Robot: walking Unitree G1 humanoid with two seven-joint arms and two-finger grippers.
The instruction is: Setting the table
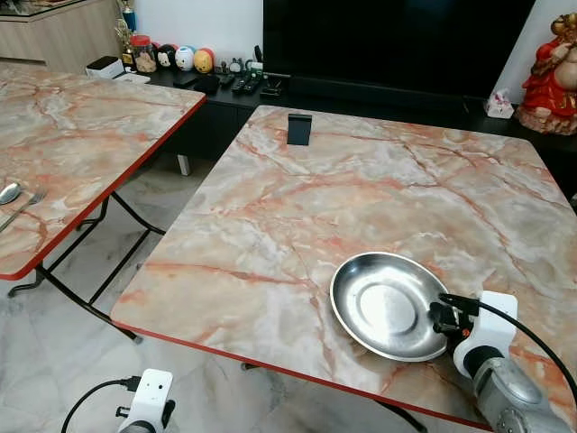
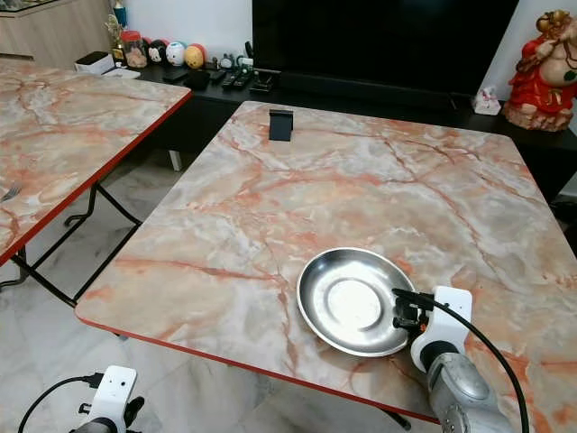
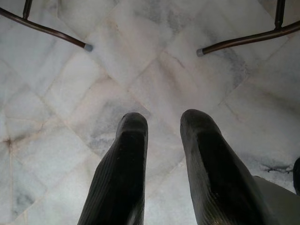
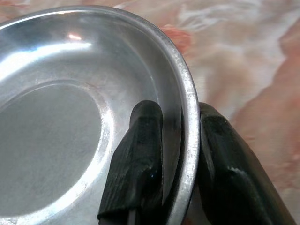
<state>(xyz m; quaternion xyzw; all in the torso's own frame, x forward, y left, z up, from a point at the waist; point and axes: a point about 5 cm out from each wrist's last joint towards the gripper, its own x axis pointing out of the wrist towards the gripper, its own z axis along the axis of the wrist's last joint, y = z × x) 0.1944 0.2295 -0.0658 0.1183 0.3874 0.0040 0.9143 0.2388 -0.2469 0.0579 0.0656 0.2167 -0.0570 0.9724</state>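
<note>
The right wrist view gives what the eye views hide: the right gripper (image 4: 180,140) has its 2 black fingers (image 4: 138,154) open around the rim of the steel plate (image 4: 56,117), 1 inside the bowl, 1 outside. In the left eye view the plate sits lower right on the marble table (image 1: 361,189), near its front edge. The left gripper (image 3: 164,140) hangs over the tiled floor (image 3: 164,61), fingers slightly apart, holding nothing.

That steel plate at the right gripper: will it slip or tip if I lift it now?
The steel plate looks thin and polished, so probably light but slippery. The right gripper just straddles its rim, one finger inside, one outside, so it may well tilt. It seems rigid, unlikely to flex.
</note>
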